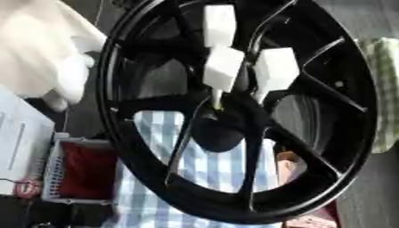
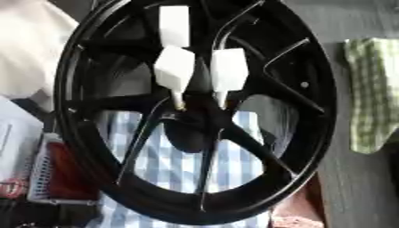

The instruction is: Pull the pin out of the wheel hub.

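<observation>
A large black spoked wheel [image 1: 148,169] stands upright and fills both views. Its dark hub [image 1: 218,131] sits at the centre, where the spokes meet. Two white block-shaped handles [image 1: 224,67] [image 1: 276,67] hang side by side just above the hub. Each ends in a thin pale pin [image 2: 178,101] that points down into the hub. A third white block [image 1: 219,24] stands higher up, between the spokes. Neither of my hands shows in either view.
A blue-and-white checked cloth [image 1: 222,167] lies behind the wheel. A white mesh basket [image 1: 54,171] with red contents sits at lower left, beside a white box [image 1: 19,133]. A white bundle [image 1: 46,53] fills the upper left. A green checked cloth [image 2: 370,93] lies right.
</observation>
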